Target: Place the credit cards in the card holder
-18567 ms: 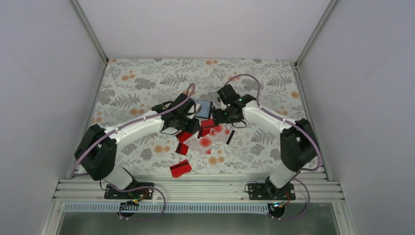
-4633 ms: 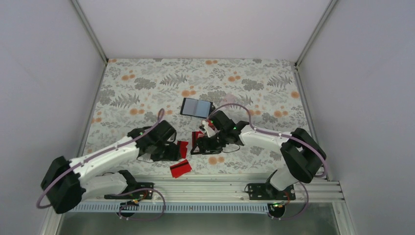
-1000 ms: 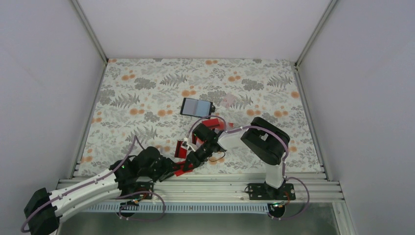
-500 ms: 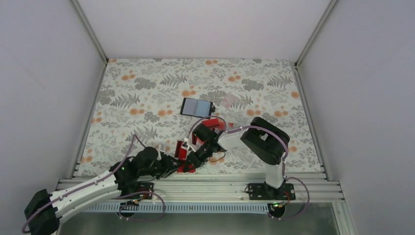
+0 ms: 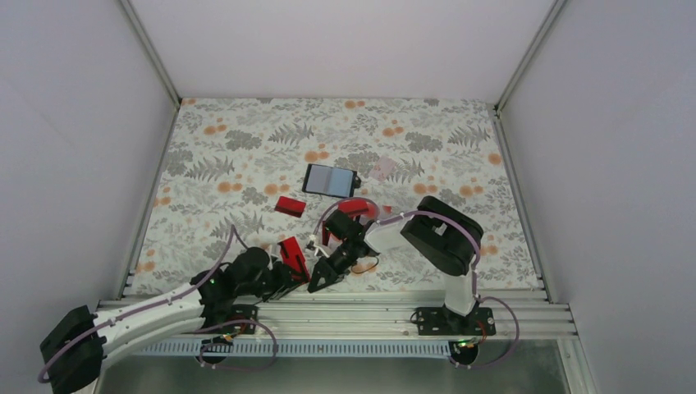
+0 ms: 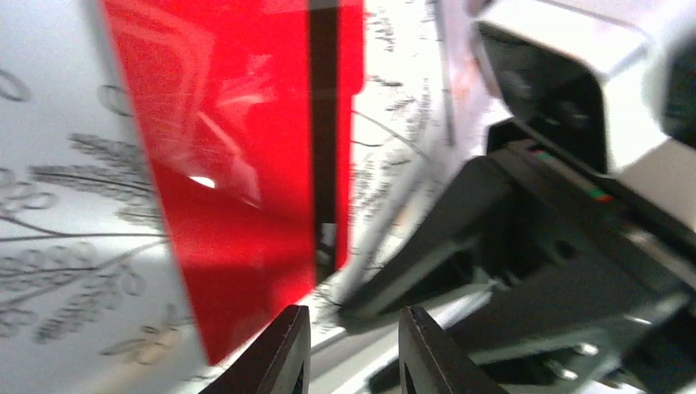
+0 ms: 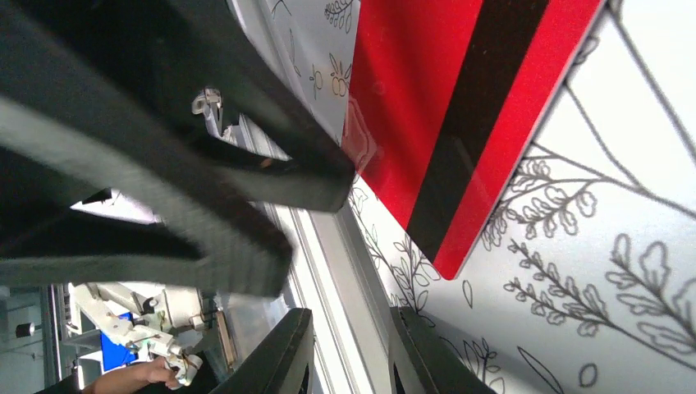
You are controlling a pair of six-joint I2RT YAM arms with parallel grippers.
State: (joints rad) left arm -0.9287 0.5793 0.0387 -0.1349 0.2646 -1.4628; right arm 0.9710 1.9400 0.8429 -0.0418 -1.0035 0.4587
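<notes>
While both arms reach low toward the near edge of the counter (image 5: 230, 148), the left gripper (image 6: 351, 351) and the right gripper (image 7: 351, 353) face each other across a striped red card (image 5: 293, 253), which lies between them at a slant. The left gripper's fingers stand a narrow way apart with nothing in the gap; the card sits just past their tips. One of those black fingers overlaps the card's edge in the right wrist view, though I cannot tell whether it presses on it. The right gripper is likewise only narrowly parted and holds nothing, its tips just short of the card's lower corner. The card holder (image 5: 330, 180) lies open and flat near the middle of the counter, well apart from both grippers, its grey-blue pockets facing up. A single red card (image 5: 289, 205) lies to its near left, a heap of red cards (image 5: 351, 208) just on its near side by the right arm, and a pale card (image 5: 383, 169) just to its right.
</notes>
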